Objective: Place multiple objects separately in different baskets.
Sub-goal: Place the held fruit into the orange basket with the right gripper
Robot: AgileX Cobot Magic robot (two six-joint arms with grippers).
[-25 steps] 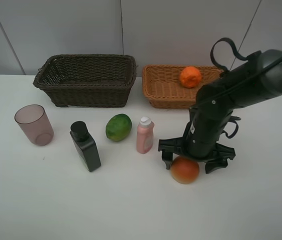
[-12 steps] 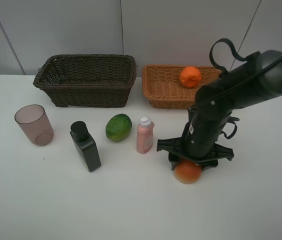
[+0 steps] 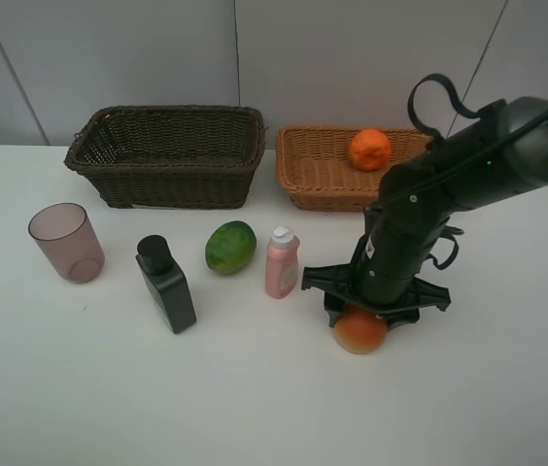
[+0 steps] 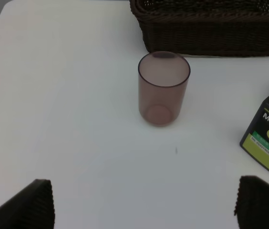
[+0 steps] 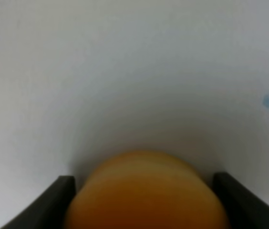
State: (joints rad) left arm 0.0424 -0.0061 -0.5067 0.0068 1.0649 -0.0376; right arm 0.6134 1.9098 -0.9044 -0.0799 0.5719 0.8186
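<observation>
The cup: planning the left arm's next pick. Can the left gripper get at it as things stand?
Probably yes. The cup stands upright on bare table ahead of the open left gripper, nothing between them; the bottle is off to one side, the dark basket beyond.

A second ago the right pincer (image 3: 366, 315) stood spread wide around the red-orange round fruit (image 3: 359, 333). Its jaws have since drawn in and now clamp the fruit.

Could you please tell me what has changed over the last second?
The right gripper's fingers closed in against the red-orange fruit, taking hold of it; the fruit barely shifted. Everything else stayed put.
</observation>
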